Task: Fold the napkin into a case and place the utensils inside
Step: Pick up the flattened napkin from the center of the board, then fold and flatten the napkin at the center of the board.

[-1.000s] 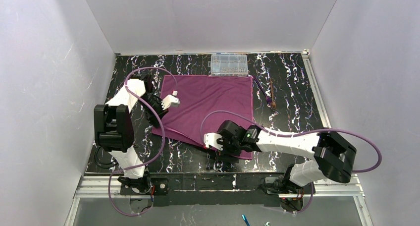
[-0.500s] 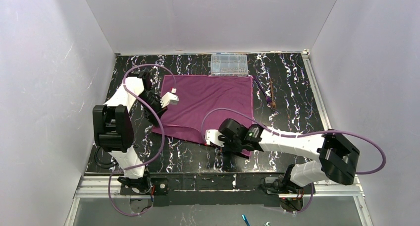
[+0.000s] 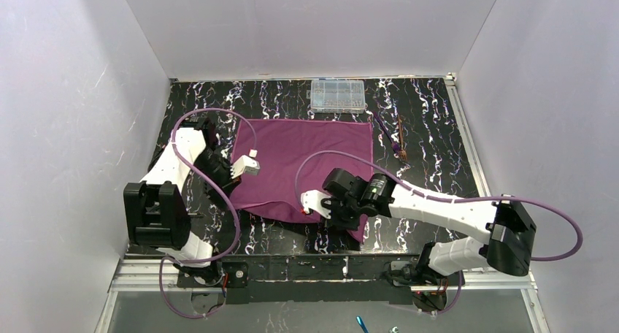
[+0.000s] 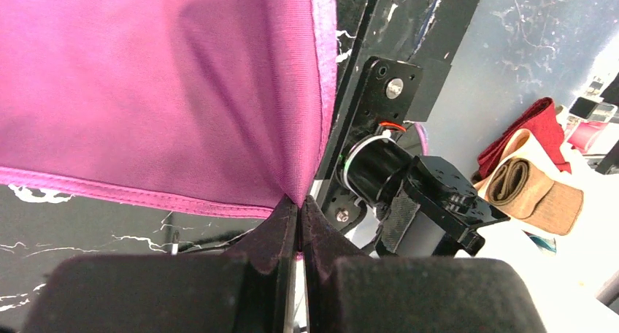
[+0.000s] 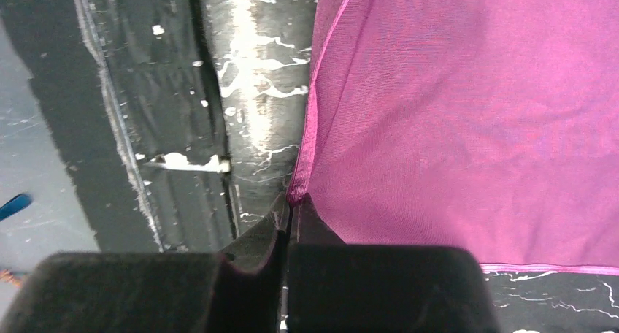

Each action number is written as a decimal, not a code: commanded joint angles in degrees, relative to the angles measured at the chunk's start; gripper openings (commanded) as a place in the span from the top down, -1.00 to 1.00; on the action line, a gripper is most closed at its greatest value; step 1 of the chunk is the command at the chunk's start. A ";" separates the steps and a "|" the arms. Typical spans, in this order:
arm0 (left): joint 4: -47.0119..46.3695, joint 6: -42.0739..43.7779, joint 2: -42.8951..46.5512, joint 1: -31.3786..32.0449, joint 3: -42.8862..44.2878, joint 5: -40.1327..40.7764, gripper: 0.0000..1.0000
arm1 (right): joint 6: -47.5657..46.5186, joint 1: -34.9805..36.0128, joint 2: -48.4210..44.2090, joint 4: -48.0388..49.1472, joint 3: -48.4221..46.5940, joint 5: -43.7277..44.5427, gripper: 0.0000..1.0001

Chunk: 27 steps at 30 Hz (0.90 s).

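Left pincer (image 4: 299, 210) and right pincer (image 5: 290, 206) each clamp a napkin (image 3: 314, 158) corner — near edge seemingly lifted.

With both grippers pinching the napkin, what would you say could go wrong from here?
1. The left gripper and the right gripper each pinch only a sliver of the napkin at its hem, so the thin cloth may slip out mid-fold.
2. The utensils lie close beside the napkin's far right corner, so dragging the cloth might nudge them.
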State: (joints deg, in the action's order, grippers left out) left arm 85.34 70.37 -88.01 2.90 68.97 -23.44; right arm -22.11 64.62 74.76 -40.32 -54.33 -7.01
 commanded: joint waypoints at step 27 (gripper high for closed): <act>-29.50 -23.43 -21.54 0.44 29.21 7.85 1.00 | -16.20 -25.86 25.79 5.54 -26.58 -3.72 0.97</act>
State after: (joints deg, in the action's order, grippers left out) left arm 58.50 50.19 -107.44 3.14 93.23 -17.72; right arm -36.36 41.87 97.91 -38.20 -77.41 -8.19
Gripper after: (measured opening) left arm 0.012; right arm 0.041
